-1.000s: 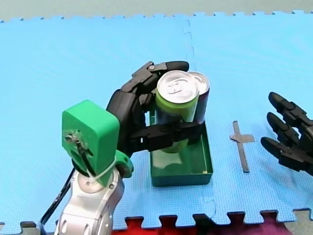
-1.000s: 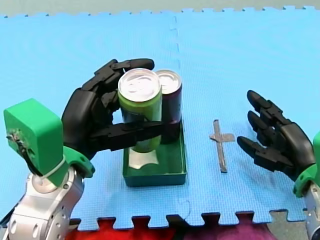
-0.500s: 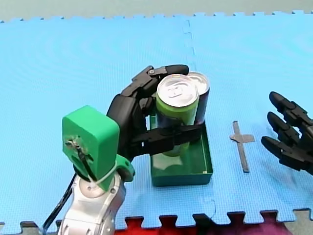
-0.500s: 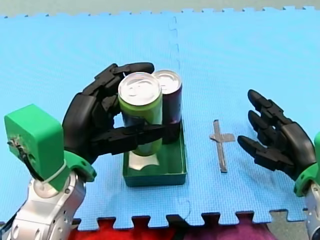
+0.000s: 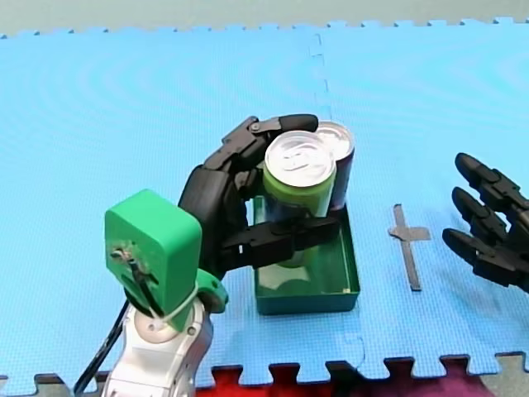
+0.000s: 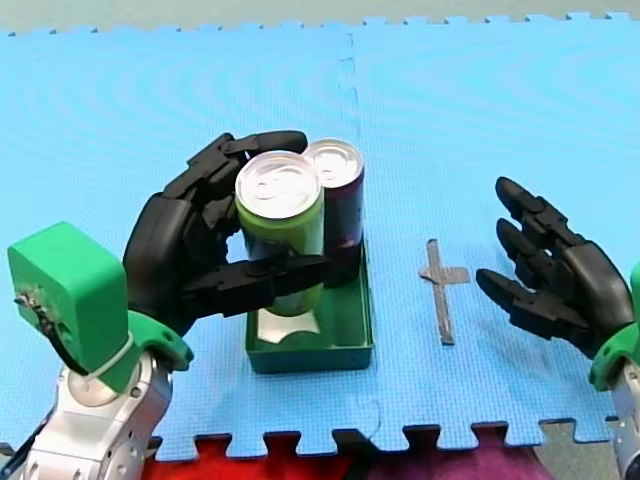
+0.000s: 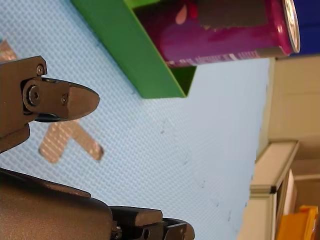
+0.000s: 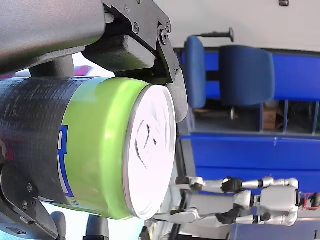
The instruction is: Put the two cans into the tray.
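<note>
At the tray (image 6: 310, 362), left hand (image 6: 175, 255) fingers clasp the green can (image 6: 282, 225); first wrist view shows purple can (image 7: 220, 30) inside; right hand (image 6: 555, 285) empty alongside.

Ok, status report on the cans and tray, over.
Left hand shut on green can, upright over tray. Purple can standing in tray beside it. Right hand open near tape cross. Nothing blocking.

— What do we see of our left hand (image 6: 175, 255)?
— Black, jointed, three fingers; our right hand (image 6: 548, 285) matches it.
— And behind the wrist?
— We note a bright green box (image 6: 68, 300) bound with a white tie (image 5: 178, 299), a silver forearm (image 6: 95, 430), a black cable (image 5: 96, 356). Up close, we see screws (image 7: 31, 93) in a fingertip.
</note>
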